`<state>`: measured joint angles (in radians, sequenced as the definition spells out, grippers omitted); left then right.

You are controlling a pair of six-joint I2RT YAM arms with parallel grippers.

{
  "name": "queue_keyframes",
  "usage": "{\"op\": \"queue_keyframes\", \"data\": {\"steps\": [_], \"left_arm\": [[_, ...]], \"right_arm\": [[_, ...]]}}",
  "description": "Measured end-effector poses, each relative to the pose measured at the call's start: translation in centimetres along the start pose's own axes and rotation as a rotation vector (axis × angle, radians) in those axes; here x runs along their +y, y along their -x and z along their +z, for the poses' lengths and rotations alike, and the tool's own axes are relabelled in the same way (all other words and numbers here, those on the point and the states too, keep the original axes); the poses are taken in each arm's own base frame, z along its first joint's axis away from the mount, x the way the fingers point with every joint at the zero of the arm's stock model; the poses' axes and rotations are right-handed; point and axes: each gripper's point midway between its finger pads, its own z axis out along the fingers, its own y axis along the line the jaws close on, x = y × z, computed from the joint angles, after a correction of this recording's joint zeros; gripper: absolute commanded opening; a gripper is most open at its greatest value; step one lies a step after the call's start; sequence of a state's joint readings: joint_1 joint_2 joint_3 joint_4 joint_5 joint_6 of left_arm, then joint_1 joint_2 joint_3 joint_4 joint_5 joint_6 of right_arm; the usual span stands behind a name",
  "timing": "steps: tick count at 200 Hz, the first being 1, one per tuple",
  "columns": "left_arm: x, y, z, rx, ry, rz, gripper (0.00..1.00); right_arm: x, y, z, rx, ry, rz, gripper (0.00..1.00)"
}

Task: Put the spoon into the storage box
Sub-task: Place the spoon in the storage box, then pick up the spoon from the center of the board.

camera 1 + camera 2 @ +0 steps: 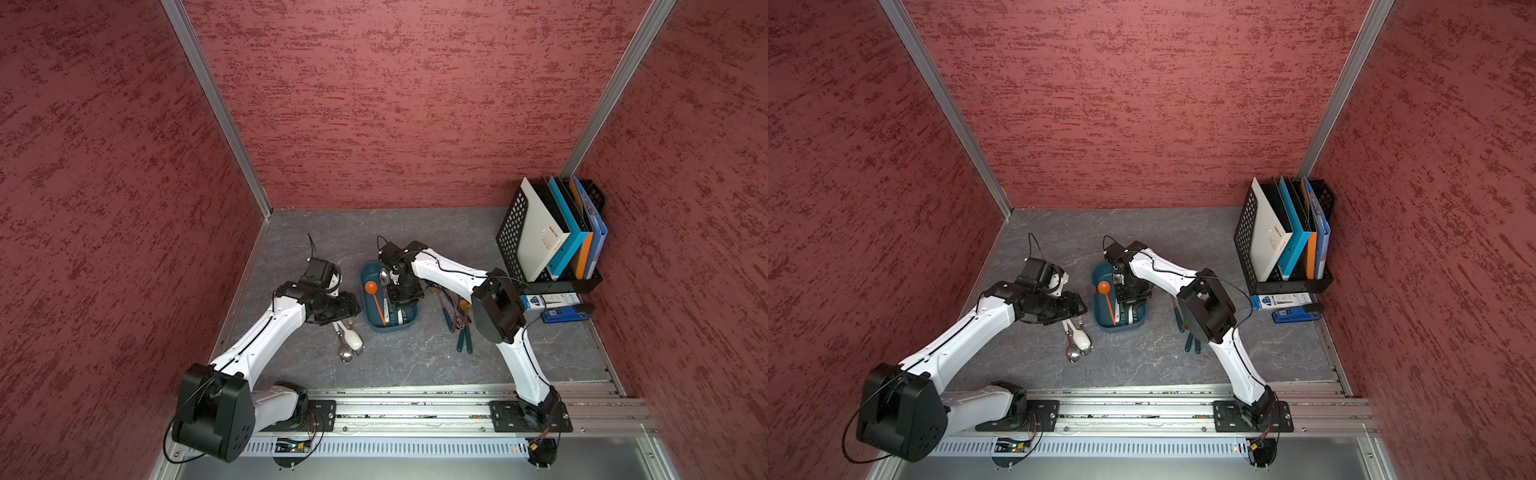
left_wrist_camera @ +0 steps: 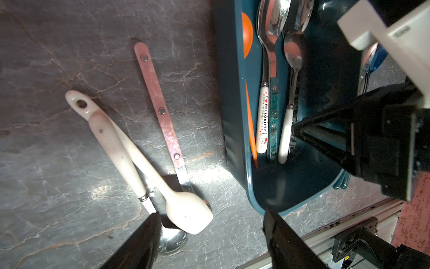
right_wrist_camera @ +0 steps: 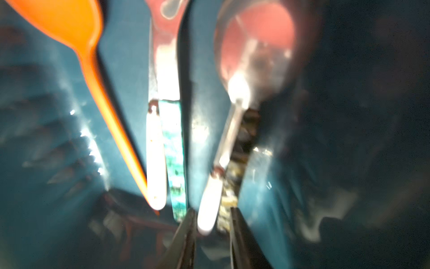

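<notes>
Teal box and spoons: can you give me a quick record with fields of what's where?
Storage box: on the table, between the arms
Inside it: orange spoon, several metal spoons
Right gripper: over the box, jaws apart around a white-handled spoon's handle
Left gripper: open, empty, above three utensils left of the box
Right of the box: teal-handled cutlery on the table

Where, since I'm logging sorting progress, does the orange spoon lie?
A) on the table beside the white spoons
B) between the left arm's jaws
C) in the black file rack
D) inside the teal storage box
D: in a top view the orange spoon lies inside the storage box, along one long wall.
</notes>
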<state>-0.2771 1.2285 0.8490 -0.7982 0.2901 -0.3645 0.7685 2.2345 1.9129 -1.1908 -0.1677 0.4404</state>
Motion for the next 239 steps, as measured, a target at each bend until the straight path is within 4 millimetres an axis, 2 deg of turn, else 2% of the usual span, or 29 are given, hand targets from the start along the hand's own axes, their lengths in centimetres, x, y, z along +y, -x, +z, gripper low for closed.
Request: {"op": "queue_keyframes", "data": {"steps": [49, 72, 89, 120, 147, 190, 239], "left_arm": [[-1.2, 1.6, 0.2, 0.008, 0.02, 0.047, 0.73], [-2.1, 2.2, 0.5, 0.014, 0.025, 0.08, 0.73], [-2.8, 2.3, 0.9, 0.027, 0.029, 0.107, 0.73], [-3.5, 2.0, 1.8, 0.059, 0.039, 0.137, 0.73], [-3.9, 1.8, 2.4, 0.08, 0.046, 0.15, 0.73], [-4.2, 1.6, 2.7, 0.092, 0.048, 0.156, 0.73], [-4.3, 1.7, 2.6, 0.091, 0.054, 0.156, 0.73]], "right_arm": [[-0.5, 0.6, -7.6, -0.19, 0.01, -0.081, 0.31], [-2.6, 0.0, -9.3, -0.227, -0.009, -0.083, 0.28], [-4.8, -0.6, -8.8, -0.215, -0.036, -0.066, 0.27], [-9.3, -2.2, -5.9, -0.139, -0.088, -0.03, 0.26], [-11.9, -3.3, -3.9, -0.084, -0.108, -0.007, 0.26], [-12.7, -4.3, -1.9, -0.054, -0.103, -0.015, 0.27], [-12.8, -4.0, -1.2, -0.074, -0.094, -0.026, 0.29]]}}
